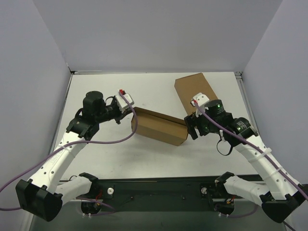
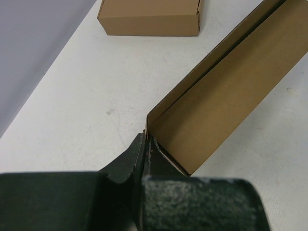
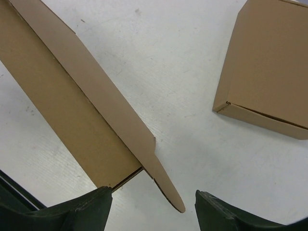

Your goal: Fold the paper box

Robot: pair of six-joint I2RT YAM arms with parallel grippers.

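The paper box (image 1: 159,126) is a long brown cardboard piece, partly folded with upright walls, lying across the middle of the table. My left gripper (image 1: 130,109) is shut on its left end; in the left wrist view the fingers (image 2: 139,154) pinch the end wall at the corner of the box (image 2: 226,96). My right gripper (image 1: 189,127) is open at the right end. In the right wrist view the box (image 3: 62,106) has a rounded tab (image 3: 168,192) that sticks out between the spread fingers (image 3: 91,209) without touching them.
A tidy closed brown carton (image 1: 192,89) lies at the back right, just behind my right gripper; it also shows in the left wrist view (image 2: 149,17) and the right wrist view (image 3: 269,72). Grey walls enclose the white table (image 1: 106,159) on three sides.
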